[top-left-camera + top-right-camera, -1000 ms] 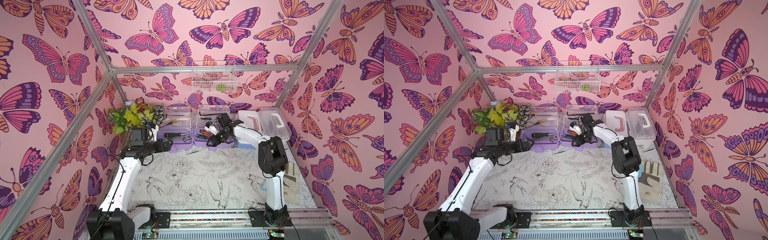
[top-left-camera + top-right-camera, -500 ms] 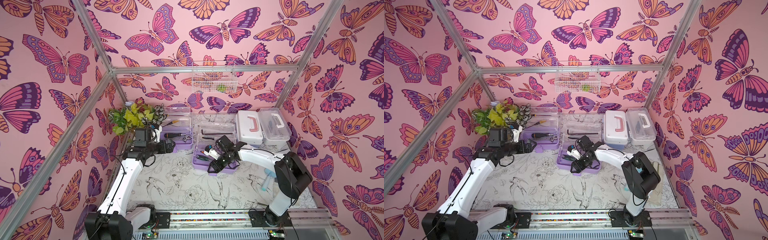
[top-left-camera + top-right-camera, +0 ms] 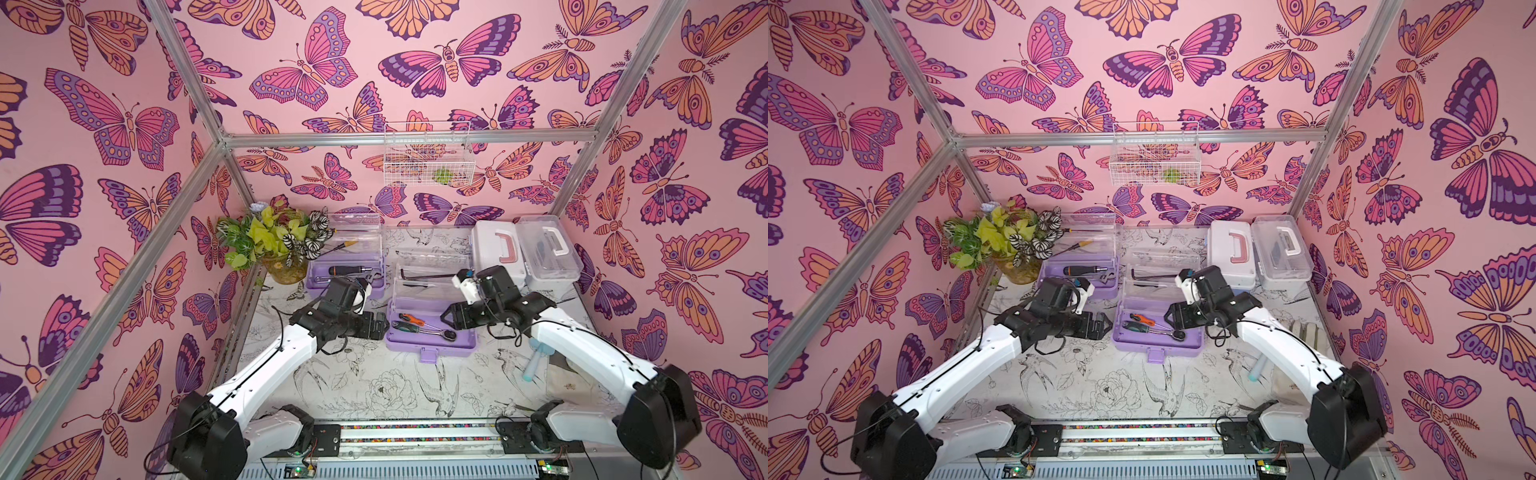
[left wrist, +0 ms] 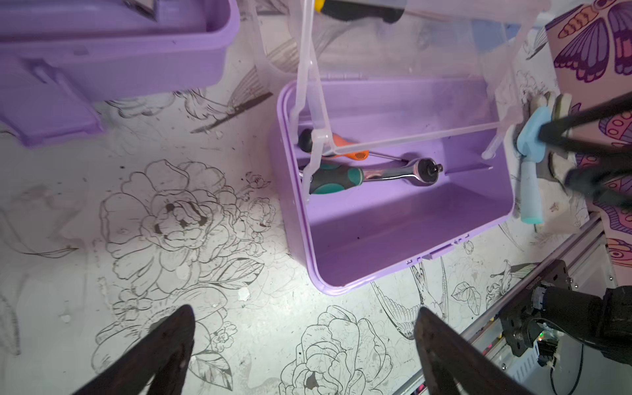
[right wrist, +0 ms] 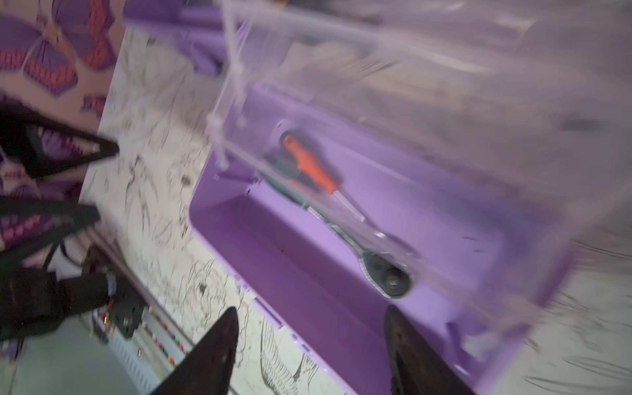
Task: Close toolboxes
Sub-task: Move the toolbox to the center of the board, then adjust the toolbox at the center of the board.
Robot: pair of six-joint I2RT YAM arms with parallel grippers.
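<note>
The open lilac toolbox (image 3: 432, 351), clear lid (image 3: 428, 286) up and a ratchet (image 4: 393, 172) inside, sits right between the left gripper (image 4: 303, 309), spread wide and empty, and the right gripper (image 5: 311, 309), parted too, pinching nothing.

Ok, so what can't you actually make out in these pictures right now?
- White-lidded toolbox: contents hidden by its opaque lid, in both top views.
- Green object in the wire basket: too small to identify, top views.
- Near lilac toolbox: lid and latch smeared by motion blur, right wrist view.
- Far lilac toolbox: cut off by the frame edge, left wrist view.
</note>
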